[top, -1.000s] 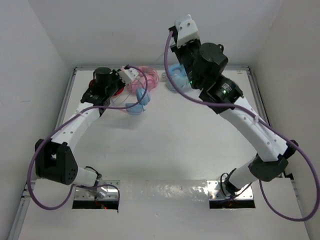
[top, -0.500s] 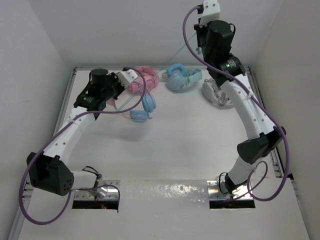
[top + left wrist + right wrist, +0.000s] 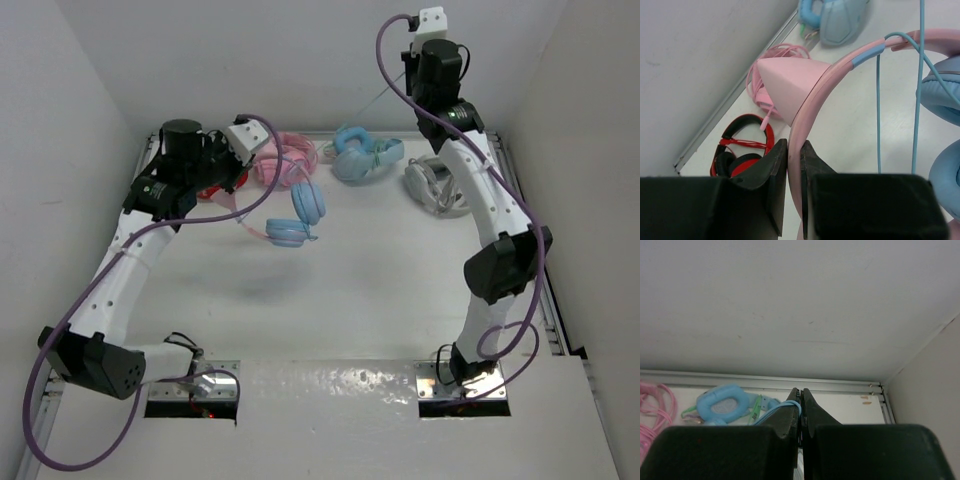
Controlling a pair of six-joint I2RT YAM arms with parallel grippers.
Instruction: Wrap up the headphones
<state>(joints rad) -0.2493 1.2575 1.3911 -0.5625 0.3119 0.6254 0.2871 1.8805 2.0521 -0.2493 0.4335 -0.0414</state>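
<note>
With the right gripper shut and the left stopped partway, each has hold of a different part of the same pair.

Left gripper (image 3: 794, 151): jaws pinched on the pink headband (image 3: 801, 112) of the headphones (image 3: 298, 214), just below the pink cat ear (image 3: 790, 82). The band runs up from between the fingers and curves to the upper right of the wrist view, with a light blue slider segment (image 3: 869, 52) on it.

Both light blue ear cups (image 3: 946, 92) sit at the right edge of that view. In the top view they hang right of the left gripper (image 3: 224, 182), left of centre, clear of the surface (image 3: 380, 280). Their shadow falls on it lower in the frame.

Thin light blue cable (image 3: 916, 100): strands run vertically beside the cups, one leaving the top edge of the wrist frame.

Right gripper (image 3: 799, 401): jaws shut on that cable (image 3: 782, 409), which comes in from the lower left and ends at the fingertips. The arm is stretched up at the top right of the top view, with the gripper (image 3: 411, 80) raised in front of the back wall (image 3: 790, 315).

Around them, along the far edge of the surface:
- all-pink headphones (image 3: 288, 160) with coiled pink cable, just behind the held pair
- all-light-blue headphones (image 3: 360, 156), top centre
- white headphones (image 3: 434, 190), partly under the right arm
- red and black headphones (image 3: 742, 150), far left corner, mostly hidden by the left arm in the top view
</note>
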